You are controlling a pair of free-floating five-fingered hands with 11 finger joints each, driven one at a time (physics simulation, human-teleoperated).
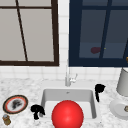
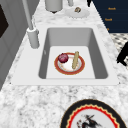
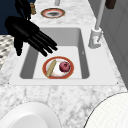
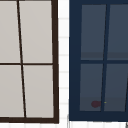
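**Two hands hover at a sink holding a loaded plate**

Front view: the left hand [image 1: 37, 111] hangs at the sink's [image 1: 45, 96] front left corner, fingers curled down, holding nothing. The right hand [image 1: 99, 89] floats over the right rim, empty. A red ball [image 1: 67, 115] covers the basin.

Left side view: a red-rimmed plate [image 2: 69, 72] on the basin floor carries a dark red fruit [image 2: 63, 58] and a tan stick [image 2: 75, 60].

Right side view: the right hand's straight fingers [image 3: 43, 42] reach beside that plate, not touching; nothing is grasped yet.

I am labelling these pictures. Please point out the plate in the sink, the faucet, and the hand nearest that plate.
Plate in the sink [image 3: 70, 72], right side view, on its red rim.
Faucet [image 3: 95, 40], right side view, on its base.
Right hand [image 3: 21, 28], right side view, on its palm.
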